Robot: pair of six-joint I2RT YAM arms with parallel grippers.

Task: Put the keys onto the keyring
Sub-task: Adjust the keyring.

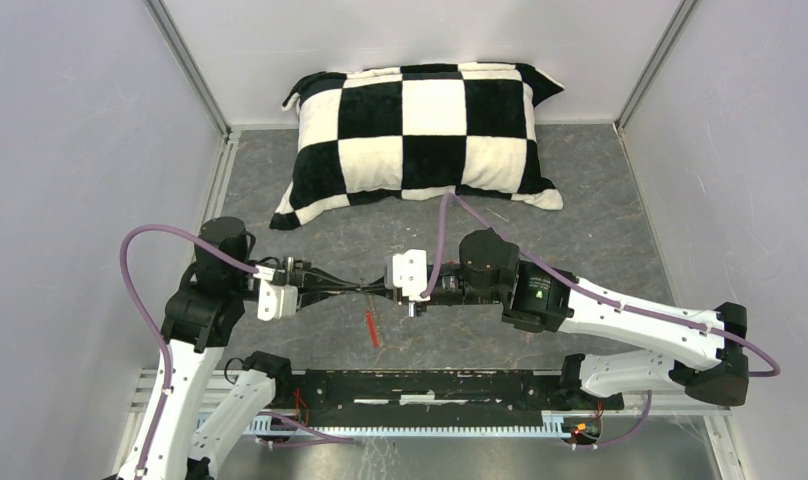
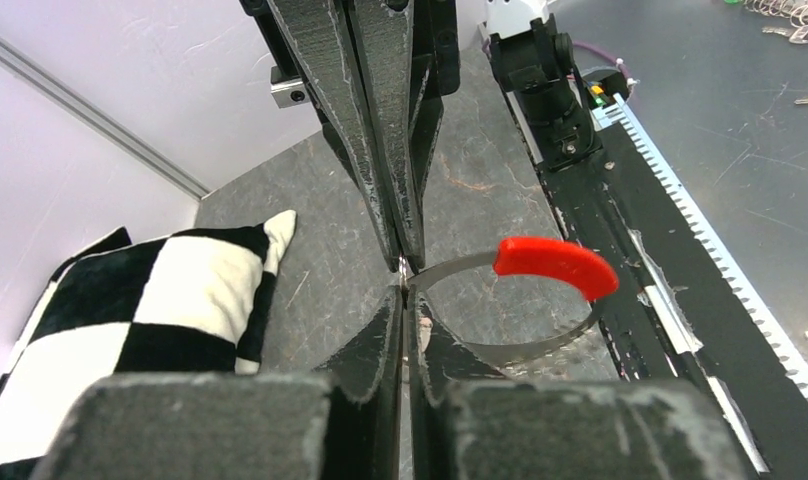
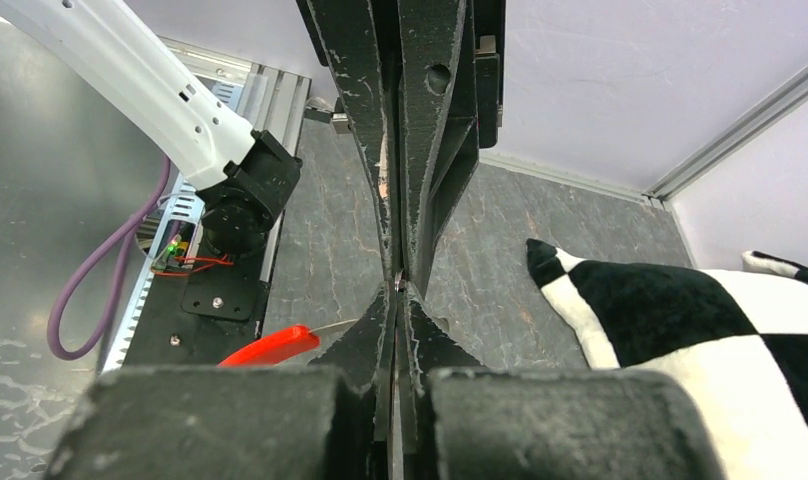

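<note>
Two black-fingered tools meet tip to tip above the middle of the dark grey, stone-patterned worktop (image 1: 600,230). The right tool (image 3: 400,292) is pressed fully together, pinching the wire of the thin, silvery keyring (image 2: 555,266) with its short, bright red section. The loop juts from the point where the tips meet, on the side toward the arms' bases, and the red section is its most visible part from above. The left tool (image 2: 404,296) has its jaws drawn to a narrow slit at the same spot. Whether it also pinches the wire cannot be told. A black-and-white chequered pillow (image 1: 420,130) lies at the far end of the worktop, well apart from both tools.
</note>
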